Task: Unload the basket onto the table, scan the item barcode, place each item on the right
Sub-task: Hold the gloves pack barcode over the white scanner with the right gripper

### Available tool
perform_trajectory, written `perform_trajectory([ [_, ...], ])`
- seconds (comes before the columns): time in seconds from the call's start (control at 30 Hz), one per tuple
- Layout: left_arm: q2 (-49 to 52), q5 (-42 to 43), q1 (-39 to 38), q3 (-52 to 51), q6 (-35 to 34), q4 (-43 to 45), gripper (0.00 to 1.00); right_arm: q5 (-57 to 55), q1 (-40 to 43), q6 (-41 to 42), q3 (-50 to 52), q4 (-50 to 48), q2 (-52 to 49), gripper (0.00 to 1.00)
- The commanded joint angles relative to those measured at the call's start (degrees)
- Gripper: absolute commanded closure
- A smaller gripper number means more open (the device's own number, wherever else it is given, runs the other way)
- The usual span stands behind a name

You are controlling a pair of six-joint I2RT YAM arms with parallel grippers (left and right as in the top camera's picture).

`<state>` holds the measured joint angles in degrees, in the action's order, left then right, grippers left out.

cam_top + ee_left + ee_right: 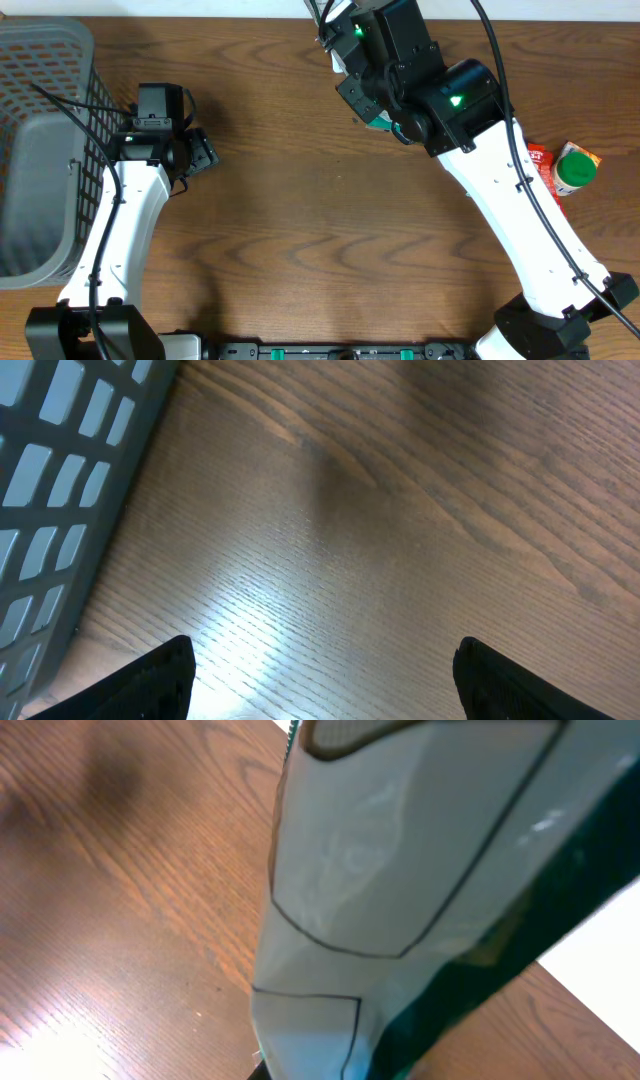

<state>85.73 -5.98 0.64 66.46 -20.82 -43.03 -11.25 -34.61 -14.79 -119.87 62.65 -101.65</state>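
Note:
The item is a white pouch with a dark green side and thin black outlines (400,890). It fills the right wrist view and hangs above the wood table. From overhead only a teal and white sliver of the item (377,122) shows under my right gripper (360,95), which is shut on it at the top middle of the table. No barcode shows on the side I can see. My left gripper (200,150) hovers low over bare wood beside the basket. Its black fingertips (165,670) stand wide apart, open with nothing between them.
A grey plastic basket (40,150) stands at the left edge, its slatted wall (60,460) close to my left gripper. At the right edge lie a green-capped bottle (575,168) and a red packet (540,160).

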Motion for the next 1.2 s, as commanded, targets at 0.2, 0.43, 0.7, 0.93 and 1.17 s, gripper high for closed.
perform_trajectory([
  [0.2, -0.5, -0.7, -0.1, 0.7, -0.3, 0.0, 0.17, -0.7, 0.0, -2.7, -0.8, -2.2, -0.7, 0.99],
  [0.43, -0.5, -0.7, -0.1, 0.7, -0.3, 0.0, 0.17, -0.7, 0.0, -5.6, -0.8, -2.3, -0.7, 0.99],
  [0.7, -0.5, -0.7, -0.1, 0.7, -0.3, 0.0, 0.17, -8.8, -0.1, -10.9, -0.8, -8.0, -4.7, 0.99],
  [0.93, -0.5, -0.7, -0.1, 0.7, -0.3, 0.0, 0.17, -23.4, -1.7, -25.8, -0.8, -25.7, -14.8, 0.99],
  [1.17, -0.5, -0.7, -0.1, 0.7, -0.3, 0.0, 0.17, -24.9, -1.6, -39.3, -0.8, -46.2, -24.6, 0.99],
])
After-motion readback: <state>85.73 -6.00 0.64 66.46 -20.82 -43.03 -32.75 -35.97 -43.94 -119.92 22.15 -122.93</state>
